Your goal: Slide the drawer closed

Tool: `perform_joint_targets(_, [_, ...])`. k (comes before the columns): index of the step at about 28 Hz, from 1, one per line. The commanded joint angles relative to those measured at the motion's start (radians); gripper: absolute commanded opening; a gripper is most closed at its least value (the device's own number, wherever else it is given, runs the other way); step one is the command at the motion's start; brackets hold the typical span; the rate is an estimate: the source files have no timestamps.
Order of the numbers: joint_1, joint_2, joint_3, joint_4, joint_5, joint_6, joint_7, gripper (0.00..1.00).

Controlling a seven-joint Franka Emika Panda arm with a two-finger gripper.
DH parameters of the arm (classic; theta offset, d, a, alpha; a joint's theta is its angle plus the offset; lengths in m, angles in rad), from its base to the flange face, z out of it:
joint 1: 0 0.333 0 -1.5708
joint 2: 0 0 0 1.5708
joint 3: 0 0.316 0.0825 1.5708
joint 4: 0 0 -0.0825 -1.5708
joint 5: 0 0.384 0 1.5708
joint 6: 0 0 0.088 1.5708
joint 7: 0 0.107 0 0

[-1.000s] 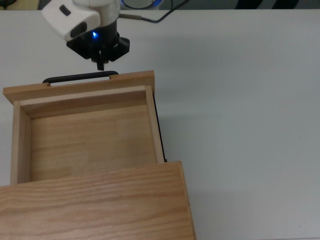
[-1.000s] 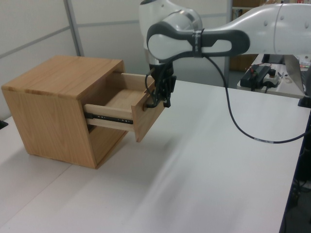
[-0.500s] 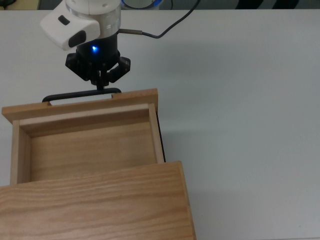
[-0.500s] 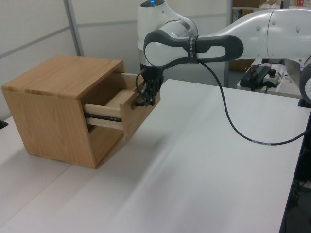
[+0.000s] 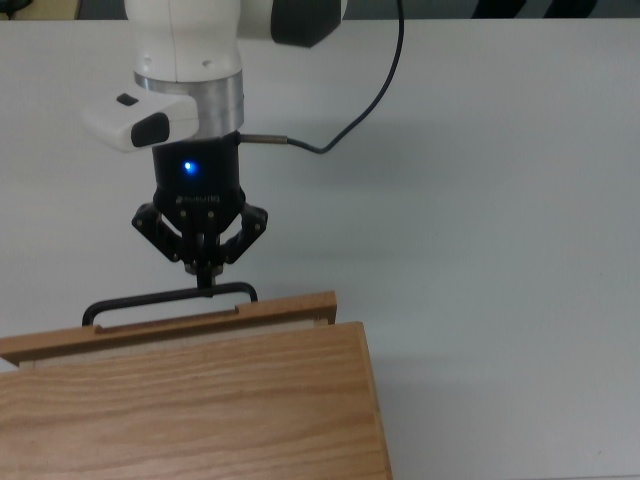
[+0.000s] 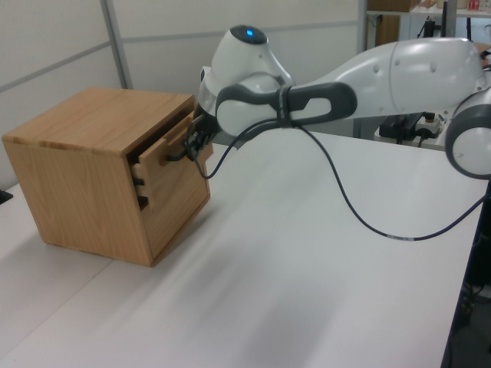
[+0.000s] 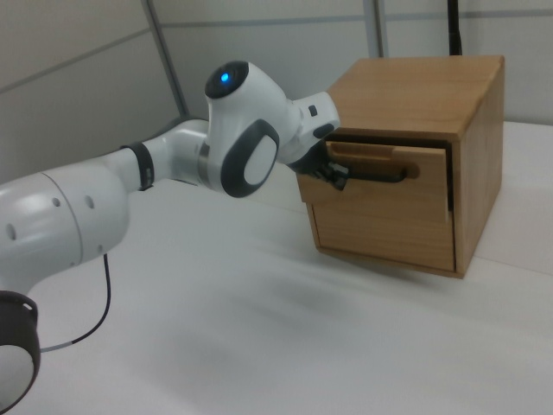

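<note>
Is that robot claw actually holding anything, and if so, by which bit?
Nothing is gripped. The gripper, fingers together, just presses its tip against the drawer's black handle.

Table [image 6: 322,291]: white, matte, evenly lit.
Wall panels [image 6: 54,46]: pale grey, divided by metal framing.
Background equipment [image 6: 406,123]: dark items at the left view's right, beyond the table.

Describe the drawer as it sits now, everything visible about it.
The drawer is light wood with a wider front panel and a thin black curved handle. It sits almost fully inside the wooden cabinet, with only the front panel standing slightly proud. Its inside is hidden. The tool is right at the handle's bar, apparently pressing on it.
</note>
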Motion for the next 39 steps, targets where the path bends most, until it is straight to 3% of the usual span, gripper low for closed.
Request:
perform_joint_targets(1, [0.001,0.020,-0.001,-0.028,0.043,0.229,0.008,0.00])
perform_joint_targets(5, [0.004,0.027,-0.001,-0.062,0.048,0.392,0.011,0.00])
perform_joint_targets(13, [0.003,0.015,-0.001,-0.057,0.048,0.317,0.009,0.00])
perform_joint_targets(25, [0.007,-0.154,-0.001,-0.036,0.021,-0.252,0.004,0.00])
perform_joint_targets(39, [0.003,-0.338,-0.003,0.006,0.025,-0.871,0.001,0.00])
